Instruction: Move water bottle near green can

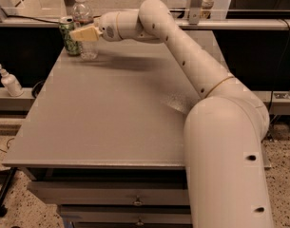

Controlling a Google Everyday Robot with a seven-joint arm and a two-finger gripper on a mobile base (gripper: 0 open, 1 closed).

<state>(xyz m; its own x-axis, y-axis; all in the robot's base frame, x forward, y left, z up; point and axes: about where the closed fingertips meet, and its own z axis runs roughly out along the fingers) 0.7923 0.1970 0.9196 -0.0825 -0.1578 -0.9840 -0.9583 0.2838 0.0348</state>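
Because the water bottle [82,14] is thin, ribbed, clear plastic, I judge it light, slick, easily dented and quick to tip, so a gentle hold around its middle suits best. The tool [82,33] sits across that height, directly in front of it; whether it clamps the bottle I cannot tell. The green can [67,36] stands just past the tool's tip, beside the bottle on the tabletop [111,118].

One tool [81,34] by one water bottle [83,12], one green can [67,36], one pump bottle [11,82].
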